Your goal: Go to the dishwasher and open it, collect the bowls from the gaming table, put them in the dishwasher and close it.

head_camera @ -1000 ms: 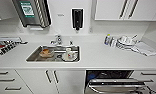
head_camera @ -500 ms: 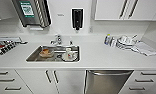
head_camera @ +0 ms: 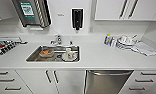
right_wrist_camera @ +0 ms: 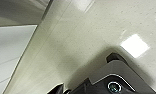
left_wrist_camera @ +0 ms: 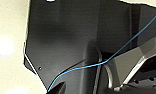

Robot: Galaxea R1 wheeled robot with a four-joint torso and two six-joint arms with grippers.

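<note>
Kitchenette, white counter (head_camera: 99, 58) run. Nearest, below the counter edge, the dishwasher (head_camera: 106, 81) now presents its steel front closed (a second ago the door stood open, dark interior exposed). Judgement: the closing step appears complete. Beyond it, the sink (head_camera: 34, 57) holds dishes. Hand state: cannot tell for either arm.

Before us the sink (head_camera: 54, 53) sits in the countertop (head_camera: 99, 53), the tap (head_camera: 58, 39) behind it. Below and to the right stands the dishwasher (head_camera: 106, 81) (drawers (head_camera: 146, 80) beside it), and stacked dishes (head_camera: 124, 41) lie on the counter's right, under the wall cabinets (head_camera: 124, 10).
</note>
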